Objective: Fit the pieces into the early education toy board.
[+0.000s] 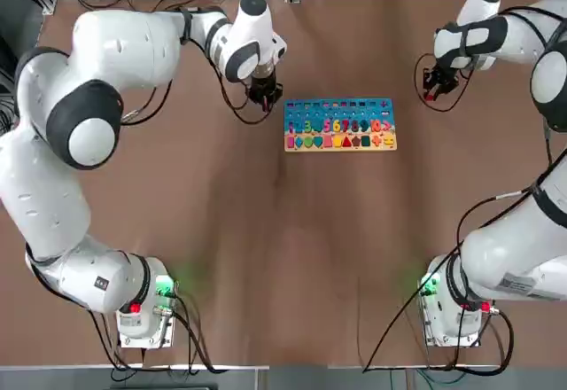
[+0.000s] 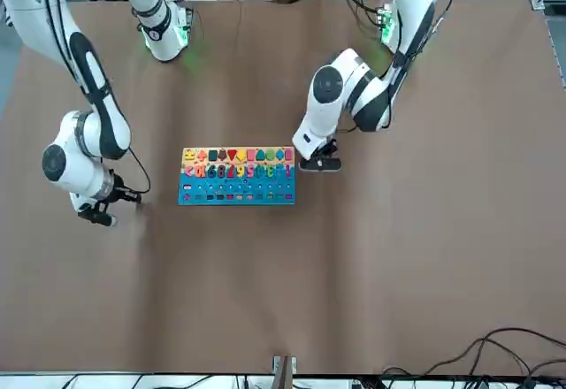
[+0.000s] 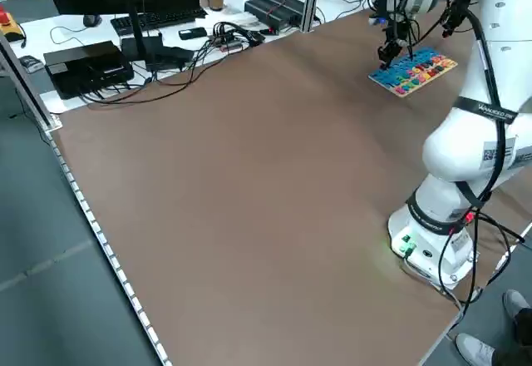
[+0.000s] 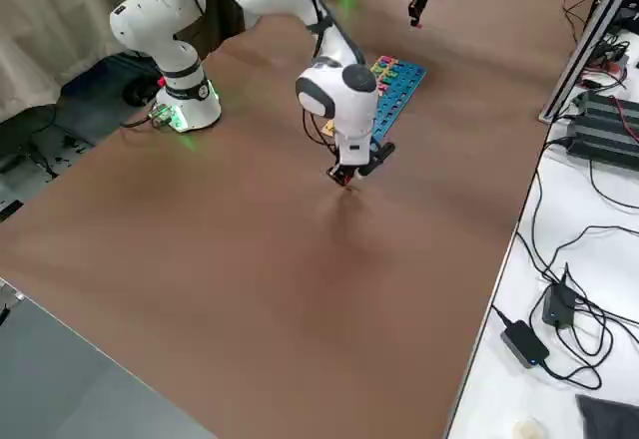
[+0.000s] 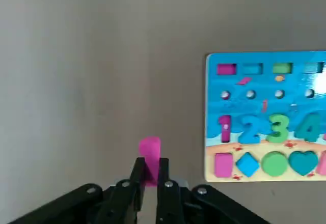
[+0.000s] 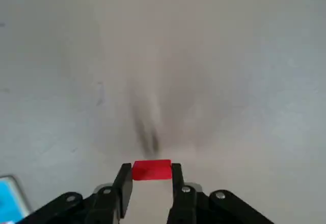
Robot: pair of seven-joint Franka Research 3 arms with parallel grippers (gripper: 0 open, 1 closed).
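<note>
The early education toy board (image 1: 340, 125) lies flat mid-table, blue with a row of coloured numbers and a tan strip of shapes; it also shows in the front view (image 2: 237, 176) and the left wrist view (image 5: 265, 117). My left gripper (image 1: 265, 96) hangs just off the board's left end, shut on a pink piece (image 5: 150, 158) that stands upright between its fingers. My right gripper (image 1: 434, 85) is to the right of the board, a little farther back, shut on a small red piece (image 6: 152, 170) above bare table.
The brown table (image 1: 283, 257) stretches wide around the board. Cables and electronics (image 3: 166, 42) line the bench beyond the table's far edge. Both arm bases (image 1: 146, 306) stand at the near edge.
</note>
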